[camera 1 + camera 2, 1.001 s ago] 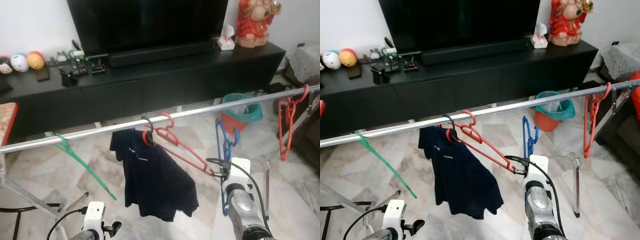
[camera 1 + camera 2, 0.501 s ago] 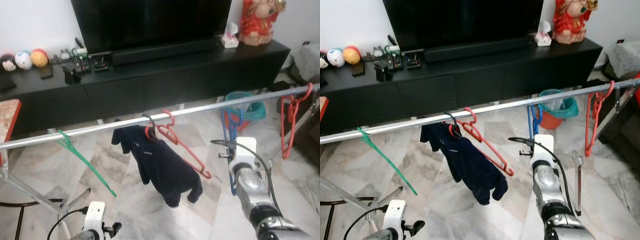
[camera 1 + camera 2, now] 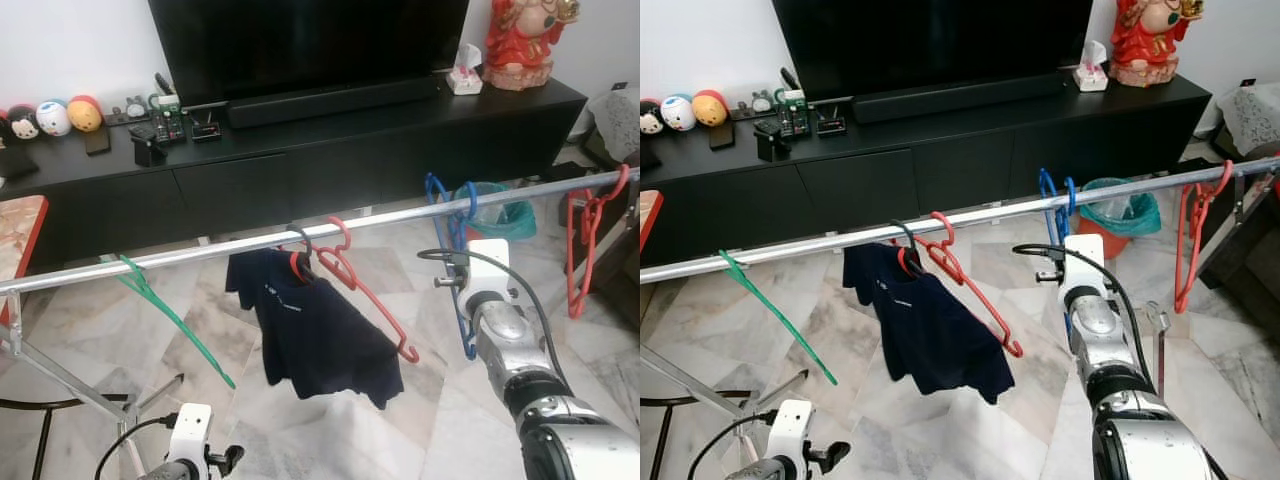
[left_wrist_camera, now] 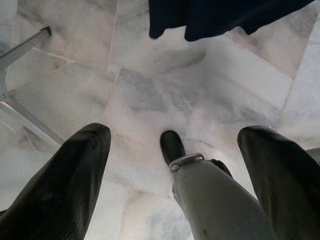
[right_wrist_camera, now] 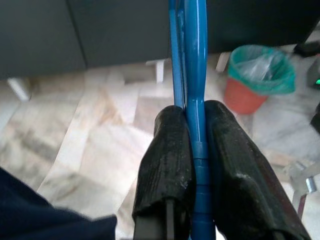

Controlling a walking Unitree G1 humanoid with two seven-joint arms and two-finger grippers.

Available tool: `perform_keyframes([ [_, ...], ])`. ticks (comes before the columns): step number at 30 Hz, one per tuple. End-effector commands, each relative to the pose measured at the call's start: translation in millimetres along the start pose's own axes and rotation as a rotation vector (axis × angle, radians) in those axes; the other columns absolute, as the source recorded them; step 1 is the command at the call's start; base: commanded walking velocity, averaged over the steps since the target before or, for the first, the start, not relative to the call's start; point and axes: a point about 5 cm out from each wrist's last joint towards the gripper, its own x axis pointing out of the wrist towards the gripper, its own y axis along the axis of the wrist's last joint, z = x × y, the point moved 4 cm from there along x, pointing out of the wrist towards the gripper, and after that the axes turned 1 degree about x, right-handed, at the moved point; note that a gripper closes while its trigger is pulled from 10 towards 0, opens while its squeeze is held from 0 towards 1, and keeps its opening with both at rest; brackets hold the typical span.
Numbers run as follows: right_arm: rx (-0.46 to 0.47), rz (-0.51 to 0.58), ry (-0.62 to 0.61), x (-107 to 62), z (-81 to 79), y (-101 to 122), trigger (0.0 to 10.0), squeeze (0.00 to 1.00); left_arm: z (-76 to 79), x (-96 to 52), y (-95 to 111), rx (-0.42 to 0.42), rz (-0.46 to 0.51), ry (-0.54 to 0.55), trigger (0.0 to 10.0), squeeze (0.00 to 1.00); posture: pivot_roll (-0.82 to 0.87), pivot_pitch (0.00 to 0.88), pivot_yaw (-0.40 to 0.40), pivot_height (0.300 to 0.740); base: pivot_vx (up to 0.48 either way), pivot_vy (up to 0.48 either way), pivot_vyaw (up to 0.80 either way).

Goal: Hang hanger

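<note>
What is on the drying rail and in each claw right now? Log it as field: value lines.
rail: metal clothes rail crossing the room
right claw: shut on a blue hanger, whose hook reaches the rail
left claw: open, low over the marble floor
other items on rail: green hanger; navy T-shirt; red hanger beside it; red hangers at the right end

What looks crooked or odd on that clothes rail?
The red hanger beside the navy shirt hangs steeply tilted, one end dropping low. The green hanger also slants. The blue hanger, gripped by the right gripper, looks straight.
</note>
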Motion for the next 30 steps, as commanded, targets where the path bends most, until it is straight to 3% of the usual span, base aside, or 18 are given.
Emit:
perform_keyframes([
  [1,-0.023,-0.031,0.040,2.0,-8.4,-0.3,10.0,0.00,-2.8,-1.1,-4.0,0.002,-0.020,0.002,10.0,0.00,-0.01,0.037,0.053,0.740,0.000,0.000,0.00],
  [11,0.015,-0.038,0.063,4.3,-13.7,4.7,10.0,0.00,-0.9,-0.6,-4.0,0.004,-0.020,0.000,10.0,0.00,0.00,0.035,0.049,0.740,0.000,0.000,0.00],
  [12,0.029,-0.038,0.057,4.5,-13.0,5.3,10.0,0.69,-1.6,-0.9,-4.7,0.005,-0.022,0.001,10.0,0.00,0.00,0.033,0.050,0.740,0.000,0.000,0.00],
  [13,0.030,-0.038,0.040,4.4,-10.8,5.0,10.0,0.86,-2.1,-1.2,-5.3,0.007,-0.024,0.002,10.0,0.00,0.00,0.033,0.050,0.740,0.000,0.000,0.00],
  [14,0.030,-0.038,0.040,4.4,-10.8,5.0,10.0,0.86,-2.1,-1.2,-5.3,0.007,-0.024,0.002,10.0,0.00,0.00,0.033,0.050,0.740,0.000,0.000,0.00],
  [15,0.027,-0.035,0.046,4.2,-10.7,4.9,10.0,0.97,-2.2,-1.2,-5.4,0.006,-0.024,0.002,10.0,0.00,0.00,0.033,0.050,0.740,0.000,0.000,0.00],
  [26,0.052,0.019,0.027,3.9,-6.7,12.4,10.0,1.00,-3.1,-1.1,-3.6,0.011,-0.020,0.003,10.0,0.00,0.00,0.030,0.054,0.740,0.000,0.000,0.00],
  [30,0.053,0.124,-0.017,2.1,-1.7,26.2,10.0,1.00,-3.6,-1.0,-2.3,0.010,-0.014,0.004,10.0,0.00,0.00,0.029,0.055,0.740,0.000,0.000,0.00],
])
